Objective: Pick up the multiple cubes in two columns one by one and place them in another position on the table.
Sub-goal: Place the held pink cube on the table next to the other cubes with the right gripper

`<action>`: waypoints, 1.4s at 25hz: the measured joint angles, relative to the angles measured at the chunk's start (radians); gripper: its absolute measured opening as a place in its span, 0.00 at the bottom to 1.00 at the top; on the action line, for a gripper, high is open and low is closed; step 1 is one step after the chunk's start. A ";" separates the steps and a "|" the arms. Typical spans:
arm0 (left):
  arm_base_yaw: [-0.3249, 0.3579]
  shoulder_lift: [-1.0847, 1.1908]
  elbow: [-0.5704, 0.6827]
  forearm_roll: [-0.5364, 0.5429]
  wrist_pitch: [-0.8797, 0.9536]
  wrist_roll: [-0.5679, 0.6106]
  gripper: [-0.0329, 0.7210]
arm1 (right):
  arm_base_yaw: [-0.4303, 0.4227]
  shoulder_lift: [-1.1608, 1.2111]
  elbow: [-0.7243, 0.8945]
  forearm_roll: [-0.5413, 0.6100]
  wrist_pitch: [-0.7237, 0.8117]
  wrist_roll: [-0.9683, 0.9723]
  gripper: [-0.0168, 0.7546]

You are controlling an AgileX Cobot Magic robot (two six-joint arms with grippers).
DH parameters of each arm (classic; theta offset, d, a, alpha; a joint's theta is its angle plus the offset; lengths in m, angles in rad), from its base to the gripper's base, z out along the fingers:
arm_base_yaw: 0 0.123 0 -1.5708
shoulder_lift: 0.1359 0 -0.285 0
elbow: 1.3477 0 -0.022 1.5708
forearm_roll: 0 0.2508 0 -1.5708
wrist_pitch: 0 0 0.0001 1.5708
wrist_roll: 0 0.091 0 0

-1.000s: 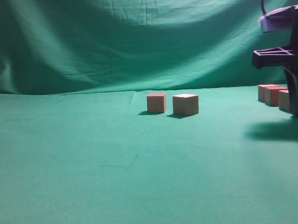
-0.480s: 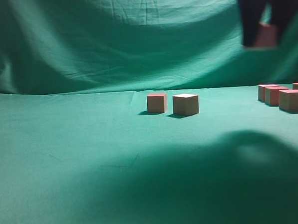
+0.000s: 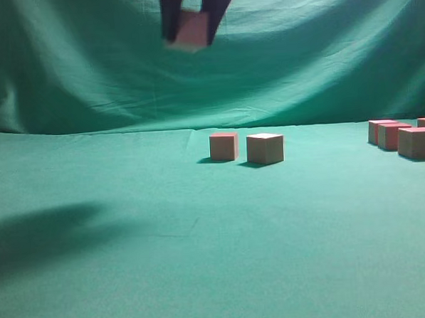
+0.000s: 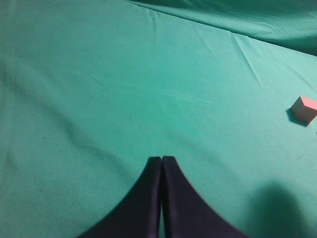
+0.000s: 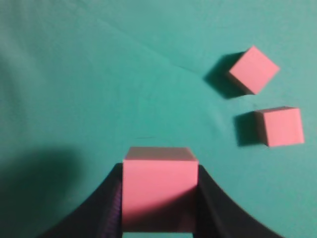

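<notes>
Cubes are the job here: on the green worktop (image 3: pixel 133 277) two placed cubes (image 3: pixel 265 148) sit mid-table, the remaining group (image 3: pixel 400 136) at three o'clock. The right gripper (image 3: pixel 189 28), high at twelve o'clock, has its fingers (image 5: pixel 101 198) clamped on the carried cube (image 5: pixel 159 191), the placed pair toward its one o'clock. The left gripper (image 4: pixel 161 163) hovers, fingers together, empty.

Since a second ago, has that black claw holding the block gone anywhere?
Yes. The right gripper, shut on a cube, has risen and swept left: it was low beside the cubes at the right edge, and is now high above the two middle cubes.
</notes>
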 joint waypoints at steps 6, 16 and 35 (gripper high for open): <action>0.000 0.000 0.000 0.000 0.000 0.000 0.04 | 0.014 0.242 -0.282 -0.008 0.032 0.070 0.37; 0.000 0.000 0.000 0.000 0.000 0.000 0.04 | 0.014 0.390 -0.401 -0.152 0.038 0.158 0.37; 0.000 0.000 0.000 0.000 0.000 0.000 0.04 | 0.014 0.459 -0.406 -0.210 0.038 0.286 0.37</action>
